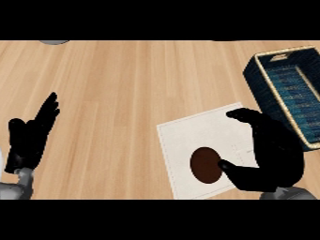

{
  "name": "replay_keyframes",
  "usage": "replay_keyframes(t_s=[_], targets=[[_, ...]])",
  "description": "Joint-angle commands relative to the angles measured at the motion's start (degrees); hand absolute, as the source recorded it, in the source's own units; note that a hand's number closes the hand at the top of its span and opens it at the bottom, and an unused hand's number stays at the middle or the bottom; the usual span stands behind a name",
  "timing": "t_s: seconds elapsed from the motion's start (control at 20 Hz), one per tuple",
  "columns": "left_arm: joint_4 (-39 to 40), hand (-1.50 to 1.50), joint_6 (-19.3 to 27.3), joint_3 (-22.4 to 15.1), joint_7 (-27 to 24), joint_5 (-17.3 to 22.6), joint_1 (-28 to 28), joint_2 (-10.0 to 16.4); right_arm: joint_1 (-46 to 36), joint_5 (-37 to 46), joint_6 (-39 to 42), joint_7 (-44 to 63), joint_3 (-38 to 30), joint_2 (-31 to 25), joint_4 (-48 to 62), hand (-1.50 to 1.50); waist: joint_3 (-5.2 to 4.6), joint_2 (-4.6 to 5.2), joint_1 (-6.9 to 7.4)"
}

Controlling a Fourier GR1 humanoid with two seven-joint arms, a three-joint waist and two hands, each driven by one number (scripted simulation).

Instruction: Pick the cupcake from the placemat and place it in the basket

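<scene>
Near left, parks left hand [31, 136] open, fingers up, clear of the work. Near right, poses right hand [277, 150] beside cupcake [205, 165] on placemat [183, 136]: thumb at its right edge, fingers apart, likely readying a side grasp. Far right, aims for basket [255, 75].

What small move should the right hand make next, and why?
Probably curl the right hand round the cupcake. Its thumb is at the cupcake's right edge, but the fingers arch past it unclosed, and the cupcake sits on the placemat, not yet in the basket.
</scene>
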Motion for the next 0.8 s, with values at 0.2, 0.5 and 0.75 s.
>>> replay_keyframes(t_s=[0.2,0.5,0.75], targets=[[2.49,0.0,-2.69,1.22,0.75,0.76,-1.56,1.64,11.08,21.54,-15.3,8.3,-2.71,-9.8,-6.66,-1.5,-0.54,-0.36,-1.02],[3.49,0.0,-2.38,0.98,0.18,-0.19,-1.73,1.32,18.28,31.25,-5.54,21.68,-3.48,-28.67,-16.06,-1.5,-0.7,-0.53,-1.19],[3.38,0.0,-0.27,-1.71,1.12,-2.12,-3.7,-2.5,22.19,27.53,6.34,32.26,-2.53,-37.31,-27.75,-1.5,-0.43,-0.24,0.22]])
